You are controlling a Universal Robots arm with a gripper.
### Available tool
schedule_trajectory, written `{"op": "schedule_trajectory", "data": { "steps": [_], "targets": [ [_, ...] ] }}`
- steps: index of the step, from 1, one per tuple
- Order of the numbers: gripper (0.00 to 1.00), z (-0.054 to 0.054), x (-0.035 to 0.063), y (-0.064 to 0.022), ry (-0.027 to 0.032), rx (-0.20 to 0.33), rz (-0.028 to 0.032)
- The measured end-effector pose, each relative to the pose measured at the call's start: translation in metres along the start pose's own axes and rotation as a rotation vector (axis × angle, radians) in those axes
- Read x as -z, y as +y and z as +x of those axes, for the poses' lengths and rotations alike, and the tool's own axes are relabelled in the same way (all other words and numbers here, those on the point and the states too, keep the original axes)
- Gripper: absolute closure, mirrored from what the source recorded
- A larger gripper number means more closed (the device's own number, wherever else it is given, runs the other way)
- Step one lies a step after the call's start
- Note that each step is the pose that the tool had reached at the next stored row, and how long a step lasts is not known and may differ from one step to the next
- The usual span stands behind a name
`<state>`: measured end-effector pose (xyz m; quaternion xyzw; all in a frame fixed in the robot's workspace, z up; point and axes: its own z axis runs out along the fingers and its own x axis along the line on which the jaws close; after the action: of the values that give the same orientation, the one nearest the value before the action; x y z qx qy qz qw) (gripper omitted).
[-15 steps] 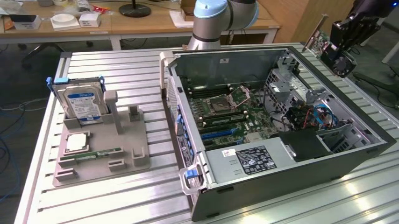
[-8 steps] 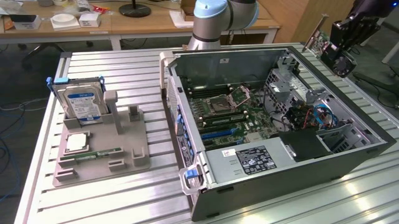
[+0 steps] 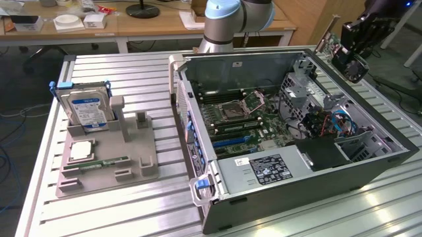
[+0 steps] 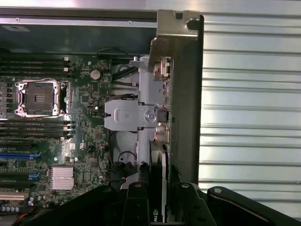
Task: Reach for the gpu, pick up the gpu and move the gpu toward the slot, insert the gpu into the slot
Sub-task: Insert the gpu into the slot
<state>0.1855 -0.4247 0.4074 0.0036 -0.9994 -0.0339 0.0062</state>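
My gripper (image 3: 348,47) hangs above the far corner of the open computer case (image 3: 369,160), at the exterior view's right, and is shut on the gpu (image 3: 355,65). The card is dark, with a round black fan facing the camera and a green edge toward the back. In the wrist view the gpu (image 4: 162,165) shows edge-on between the two black fingers (image 4: 136,195) of my gripper (image 4: 159,190), above the case wall (image 4: 186,94). The motherboard (image 4: 84,141) lies below, its blue slots (image 4: 19,154) off to one side of the card. In the exterior view the blue slots (image 3: 231,141) sit mid-board.
A grey fixture (image 3: 105,163) at the exterior view's left holds an upright hard drive (image 3: 88,107), a processor (image 3: 80,149) and a memory stick (image 3: 102,162). Inside the case are a silver drive cage (image 4: 134,115), cables (image 3: 333,123) and a power supply (image 3: 264,170). Ribbed aluminium table (image 4: 249,117) surrounds the case.
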Motion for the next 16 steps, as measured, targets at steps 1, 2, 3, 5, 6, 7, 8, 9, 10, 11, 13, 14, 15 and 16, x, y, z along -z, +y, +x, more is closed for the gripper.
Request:
{"op": "schedule_trajectory", "data": {
  "steps": [1, 2, 3, 5, 6, 7, 8, 9, 10, 11, 13, 14, 15, 16],
  "targets": [
    [0.73, 0.000, 0.0000, 0.0000, 0.0001, 0.000, 0.0001],
    [0.73, 0.000, 0.0000, 0.0000, 0.0002, 0.000, 0.0000],
    [0.73, 0.000, 0.0000, 0.0000, 0.0001, 0.000, 0.0000],
    [0.73, 0.000, 0.0000, 0.0000, 0.0002, 0.000, 0.0001],
    [0.73, 0.000, 0.0001, 0.0000, 0.0002, 0.000, 0.0001],
    [0.73, 0.001, 0.0000, 0.0001, 0.0001, 0.000, 0.0002],
    [0.73, 0.002, 0.0000, 0.0001, 0.0002, 0.000, 0.0001],
    [0.73, 0.004, -0.0001, 0.0000, 0.0002, 0.000, 0.0000],
    [0.73, 0.007, -0.0001, 0.0001, 0.0001, 0.000, 0.0001],
    [0.73, 0.010, -0.0001, 0.0001, 0.0001, 0.000, 0.0000],
    [0.73, 0.016, -0.0002, 0.0001, 0.0002, 0.000, 0.0001],
    [0.73, 0.019, -0.0003, 0.0001, 0.0002, 0.001, 0.0001],
    [0.73, 0.022, -0.0003, 0.0001, 0.0002, 0.001, 0.0000],
    [0.73, 0.025, -0.0003, 0.0002, 0.0003, 0.002, 0.0002]
  ]
}}
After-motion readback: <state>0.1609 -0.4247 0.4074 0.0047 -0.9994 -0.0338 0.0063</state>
